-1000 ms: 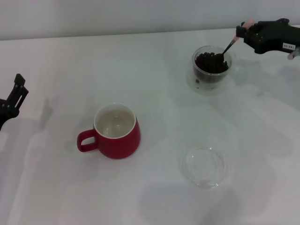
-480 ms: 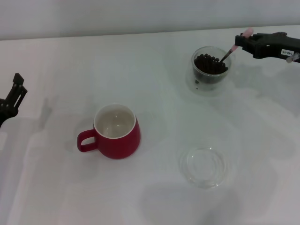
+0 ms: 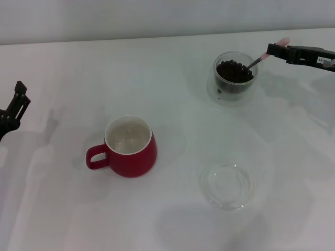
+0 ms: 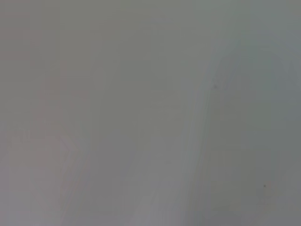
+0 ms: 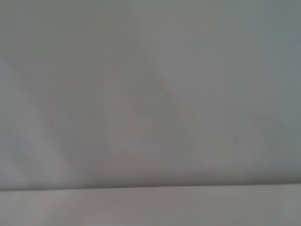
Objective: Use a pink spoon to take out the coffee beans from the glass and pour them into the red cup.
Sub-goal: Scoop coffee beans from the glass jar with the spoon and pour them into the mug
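The right tool (image 3: 273, 51) grips the spoon (image 3: 260, 58) in the glass (image 3: 235, 78) at 1 o'clock; the cup (image 3: 131, 148) holds no beans (image 3: 234, 71) yet.

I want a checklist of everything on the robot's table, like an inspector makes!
Surface: white table, bare between items.
Job's things: glass far right, heaped with coffee beans; pink spoon dipping into them; red cup near the middle, no beans visible in it.
Clutter: clear saucer, nothing on it.
Grippers: right end effector holds the spoon's handle; left end effector idle at the left edge.
Cables: nothing seen.
Surroundings: pale wall behind.
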`<state>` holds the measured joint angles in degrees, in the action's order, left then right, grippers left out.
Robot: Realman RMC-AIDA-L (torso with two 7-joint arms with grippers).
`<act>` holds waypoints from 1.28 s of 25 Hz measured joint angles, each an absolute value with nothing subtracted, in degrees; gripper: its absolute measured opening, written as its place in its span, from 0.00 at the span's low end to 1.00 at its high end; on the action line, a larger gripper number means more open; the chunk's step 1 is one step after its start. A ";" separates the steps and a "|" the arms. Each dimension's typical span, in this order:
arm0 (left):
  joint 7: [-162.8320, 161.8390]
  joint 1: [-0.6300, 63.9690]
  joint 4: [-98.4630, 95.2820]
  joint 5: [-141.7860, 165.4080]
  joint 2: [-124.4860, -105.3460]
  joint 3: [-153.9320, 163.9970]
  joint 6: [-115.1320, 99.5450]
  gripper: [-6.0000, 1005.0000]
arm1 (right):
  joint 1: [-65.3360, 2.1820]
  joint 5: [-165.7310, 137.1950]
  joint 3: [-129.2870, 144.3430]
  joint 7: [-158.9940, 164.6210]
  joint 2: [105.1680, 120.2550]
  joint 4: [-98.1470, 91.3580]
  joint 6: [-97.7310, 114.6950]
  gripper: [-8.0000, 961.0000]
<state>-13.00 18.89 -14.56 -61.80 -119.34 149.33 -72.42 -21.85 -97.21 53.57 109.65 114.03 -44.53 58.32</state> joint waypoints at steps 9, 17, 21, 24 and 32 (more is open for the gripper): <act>-12.92 18.90 -13.85 -61.55 -119.26 149.54 -72.54 0.89 | -21.79 -97.03 52.69 119.16 113.72 -43.15 57.51 0.17; -12.92 19.06 -13.43 -61.51 -119.27 149.77 -72.87 0.89 | -21.49 -96.99 51.25 126.52 113.66 -41.18 57.76 0.17; -12.92 19.23 -13.08 -61.46 -119.27 149.85 -72.87 0.89 | -21.15 -96.77 50.74 127.73 113.64 -41.33 58.67 0.17; -12.92 19.38 -13.01 -61.42 -119.27 149.86 -72.87 0.89 | -21.12 -96.52 50.51 127.88 113.71 -41.56 59.49 0.17; -12.92 19.42 -13.00 -61.42 -119.27 149.86 -72.82 0.89 | -21.52 -95.83 50.51 128.95 113.80 -41.35 59.49 0.17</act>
